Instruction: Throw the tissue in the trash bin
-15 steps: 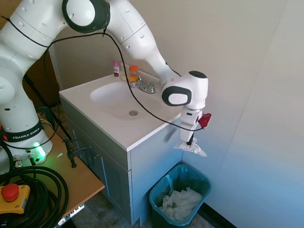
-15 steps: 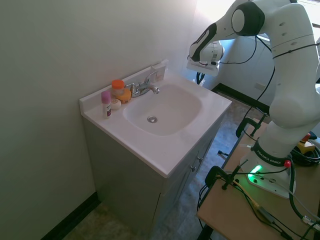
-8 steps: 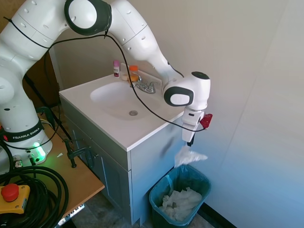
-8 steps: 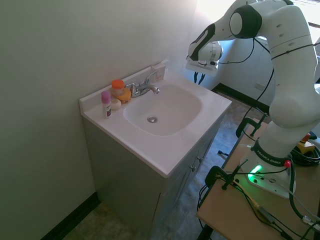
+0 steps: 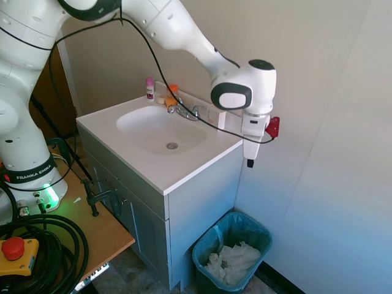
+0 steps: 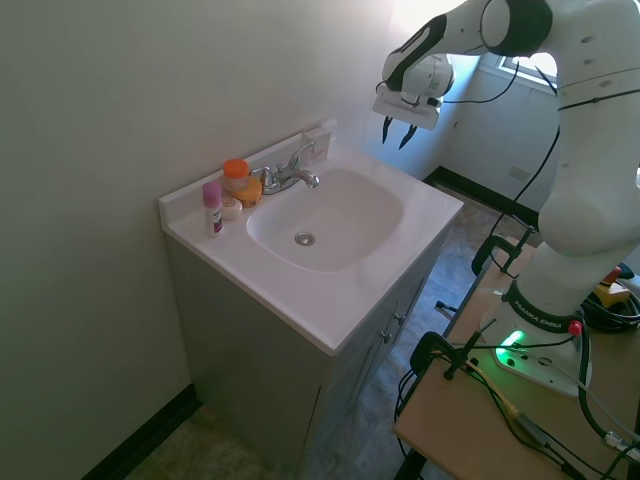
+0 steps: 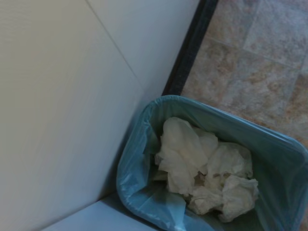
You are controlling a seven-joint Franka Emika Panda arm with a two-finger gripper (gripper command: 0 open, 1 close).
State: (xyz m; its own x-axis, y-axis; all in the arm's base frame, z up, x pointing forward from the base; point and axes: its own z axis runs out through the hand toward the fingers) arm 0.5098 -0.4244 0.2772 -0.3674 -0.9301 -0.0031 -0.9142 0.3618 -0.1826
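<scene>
Fingers of the gripper (image 6: 394,131) stand apart and empty, hanging high above the trash bin (image 5: 231,254) off the vanity's (image 5: 160,160) 3 o'clock edge. Only the second exterior view shows both fingertips splayed; it hides the bin. White crumpled paper (image 7: 202,174) fills the bin in the wrist view; which piece is the tissue I cannot tell. Open air lies between gripper and bin rim.

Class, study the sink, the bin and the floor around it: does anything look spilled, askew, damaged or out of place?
Nothing stands out. The trash bin stands upright beside the vanity, its liner in place, with crumpled white paper inside it and none visible on the floor. The bottles by the faucet stand upright. The gripper hangs open and empty.
</scene>
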